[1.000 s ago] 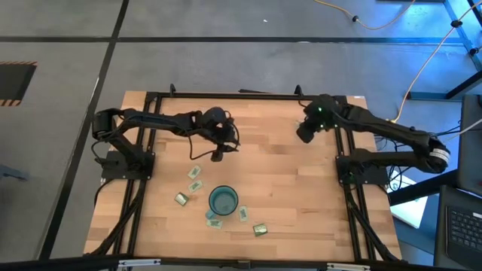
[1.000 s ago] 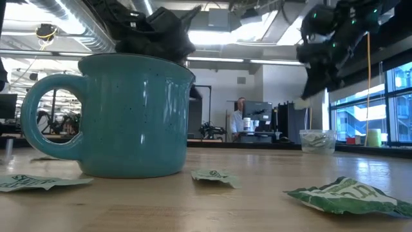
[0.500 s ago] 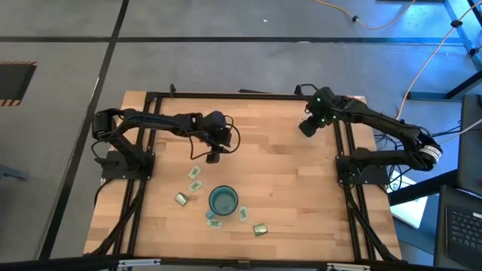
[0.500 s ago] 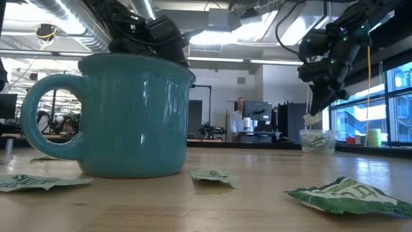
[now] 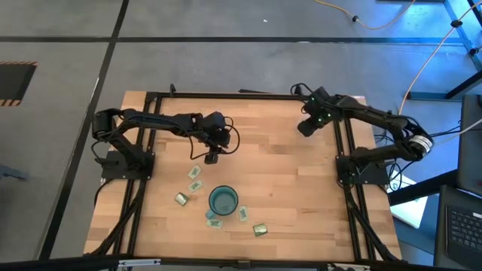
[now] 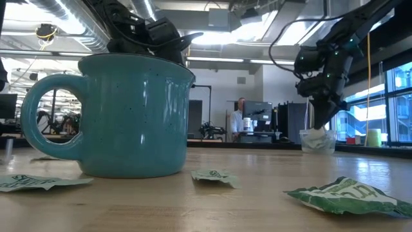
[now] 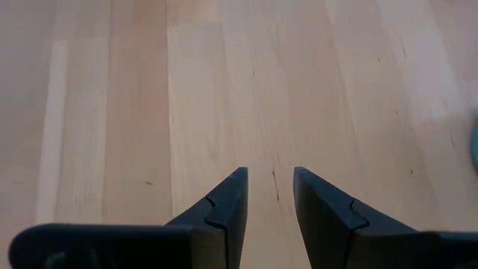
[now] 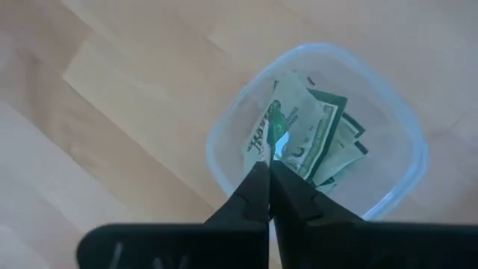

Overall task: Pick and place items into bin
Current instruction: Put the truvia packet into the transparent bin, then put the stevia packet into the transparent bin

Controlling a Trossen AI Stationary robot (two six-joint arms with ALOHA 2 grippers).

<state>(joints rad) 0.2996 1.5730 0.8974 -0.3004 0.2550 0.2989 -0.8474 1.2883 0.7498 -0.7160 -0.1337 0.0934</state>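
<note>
Bin sits near the table's far right corner, with several green packets lying inside it. Right gripper hangs directly over the bin, fingers pinched together on the top edge of one packet at the bin's mouth. More packets lie scattered around a teal mug near the front edge, well apart from the bin. Left gripper hovers over bare wood just behind those packets, fingers slightly apart and holding nothing.
</note>
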